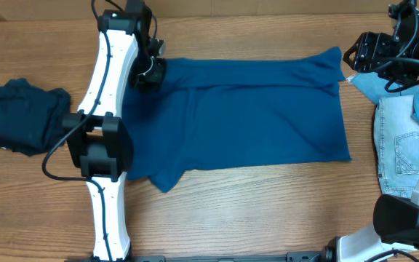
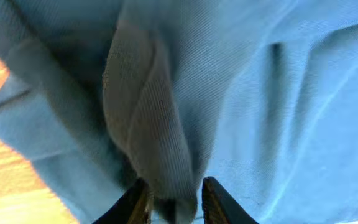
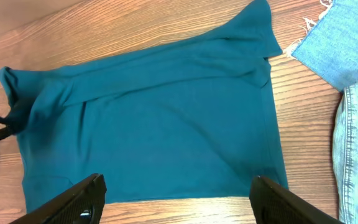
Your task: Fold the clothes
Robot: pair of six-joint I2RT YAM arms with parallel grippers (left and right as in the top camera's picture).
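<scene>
A teal shirt (image 1: 246,116) lies spread on the wooden table (image 1: 268,211), folded over along its far edge. My left gripper (image 1: 150,71) is at the shirt's far left corner and is shut on a bunched fold of the fabric (image 2: 160,143), which fills the left wrist view between the fingers (image 2: 174,200). My right gripper (image 1: 362,52) hovers open and empty off the shirt's far right corner. In the right wrist view the whole shirt (image 3: 154,124) lies beyond the wide-open fingers (image 3: 179,196).
A folded dark navy garment (image 1: 20,115) sits at the left edge. Light blue denim clothes (image 1: 406,138) are piled at the right edge, also in the right wrist view (image 3: 353,56). The left arm's black middle joint is over the shirt's near left corner.
</scene>
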